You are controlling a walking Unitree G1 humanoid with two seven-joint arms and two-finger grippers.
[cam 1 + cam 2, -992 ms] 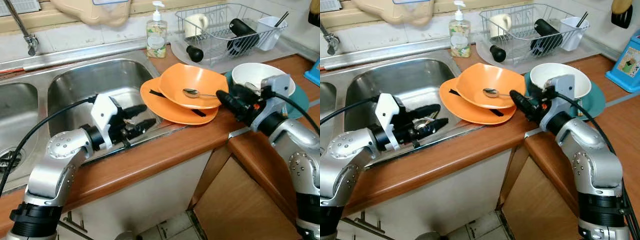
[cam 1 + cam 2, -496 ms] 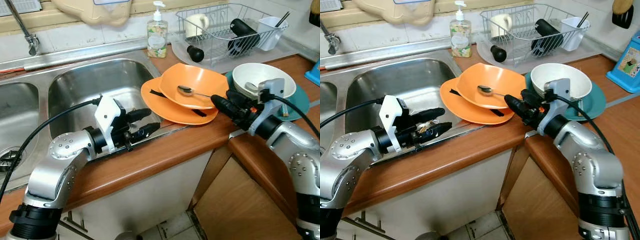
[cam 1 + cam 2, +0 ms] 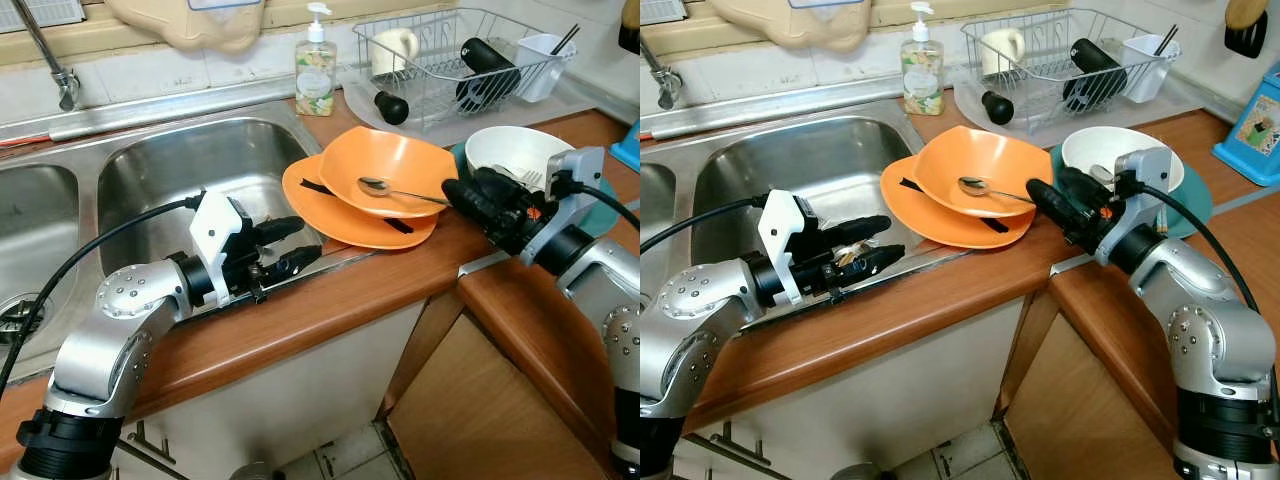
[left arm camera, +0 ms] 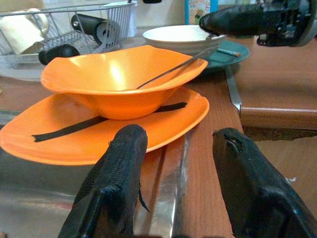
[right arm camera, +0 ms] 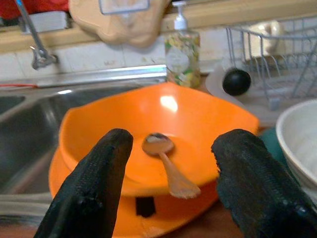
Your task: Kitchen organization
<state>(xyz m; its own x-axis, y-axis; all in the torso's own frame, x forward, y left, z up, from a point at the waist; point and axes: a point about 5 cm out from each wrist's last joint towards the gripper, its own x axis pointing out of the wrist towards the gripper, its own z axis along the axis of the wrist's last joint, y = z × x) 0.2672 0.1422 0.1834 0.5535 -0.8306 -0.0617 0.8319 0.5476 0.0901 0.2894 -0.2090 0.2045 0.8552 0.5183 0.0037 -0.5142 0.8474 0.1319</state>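
An orange bowl [image 3: 400,155] sits on an orange plate [image 3: 320,205] at the counter's edge beside the sink. A metal spoon [image 3: 385,188] lies in the bowl, its handle pointing right. My right gripper [image 3: 452,192] is open at the bowl's right rim, and the spoon's handle end [image 5: 176,186] lies loose between its fingers. Behind that gripper a white bowl [image 3: 510,150] stands on a teal plate [image 3: 1192,200]. My left gripper [image 3: 308,240] is open, low over the sink's front rim, pointing at the orange plate [image 4: 163,124] from the left.
A steel sink basin [image 3: 190,160] lies to the left, with a faucet [image 3: 55,75] behind it. A soap bottle [image 3: 313,65] and a wire dish rack [image 3: 450,60] with a mug and black items stand at the back. A blue box [image 3: 1252,125] is far right.
My right gripper pushed left toward the bowl, nudging the spoon, then drew back to the right rim. My left gripper edged slightly right, then held still.
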